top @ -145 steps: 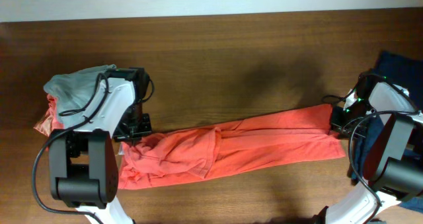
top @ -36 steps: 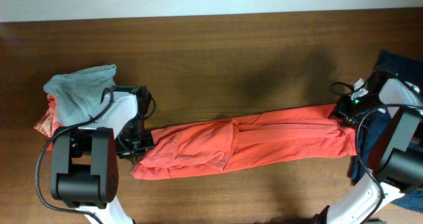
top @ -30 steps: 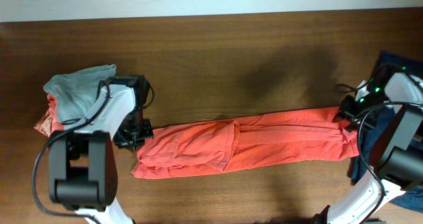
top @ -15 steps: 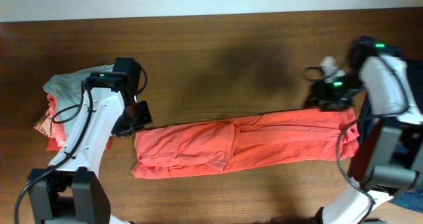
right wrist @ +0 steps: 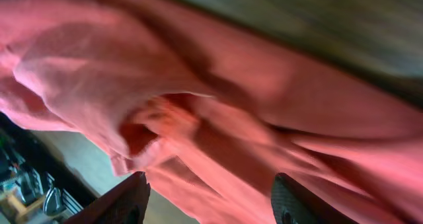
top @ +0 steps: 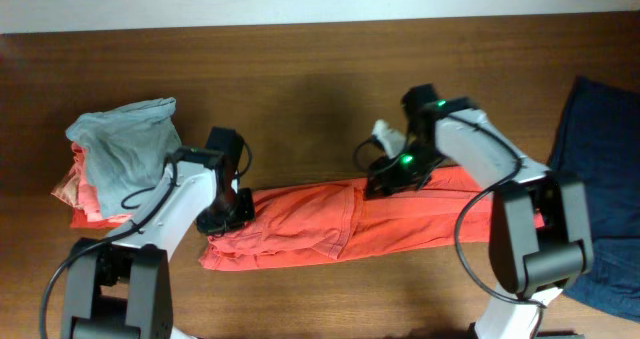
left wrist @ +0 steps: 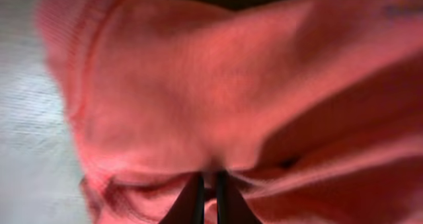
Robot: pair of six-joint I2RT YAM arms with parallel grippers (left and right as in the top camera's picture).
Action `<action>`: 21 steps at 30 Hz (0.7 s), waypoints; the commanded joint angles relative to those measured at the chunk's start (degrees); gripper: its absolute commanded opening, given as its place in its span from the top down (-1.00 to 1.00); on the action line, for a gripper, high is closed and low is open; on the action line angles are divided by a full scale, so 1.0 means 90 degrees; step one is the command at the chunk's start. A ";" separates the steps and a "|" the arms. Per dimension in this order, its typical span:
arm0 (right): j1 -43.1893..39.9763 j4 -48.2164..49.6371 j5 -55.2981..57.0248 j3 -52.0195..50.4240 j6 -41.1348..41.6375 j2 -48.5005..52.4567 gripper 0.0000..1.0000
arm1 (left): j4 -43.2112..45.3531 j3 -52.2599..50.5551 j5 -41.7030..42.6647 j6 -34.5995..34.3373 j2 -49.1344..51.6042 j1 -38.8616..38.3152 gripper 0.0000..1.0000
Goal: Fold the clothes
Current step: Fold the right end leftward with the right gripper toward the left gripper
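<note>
The left claw (left wrist: 208,178) is pinched shut on the left end of the long folded coral-red cotton T-shirt (top: 430,217) lying on the brown wooden surface (top: 300,79). The right claw (right wrist: 211,181) hovers over its middle, spread wide.

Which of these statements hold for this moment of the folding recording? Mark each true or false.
1. The coral shirt lies as one long strip on the table. True.
2. The right gripper is open. True.
3. Both grippers are at the strip's ends. False: the left gripper is at its left end, but the right one is near its middle.
4. The grey-blue shirt lies spread flat at the table's right. False: it is bunched on top of the pile at the left.
5. The navy garment lies at the right edge. True.
</note>
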 commanded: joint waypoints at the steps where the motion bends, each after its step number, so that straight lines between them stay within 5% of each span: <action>1: 0.0374 0.0131 -0.0194 -0.0172 0.0338 -0.0015 -0.28 | 0.0403 -0.0459 0.0070 0.0121 -0.0036 -0.0019 0.83; 21: 0.0566 -0.0078 -0.0789 -0.0172 0.0107 -0.0015 -0.15 | 0.0930 -0.0753 0.0070 0.0124 -0.0036 -0.0022 0.82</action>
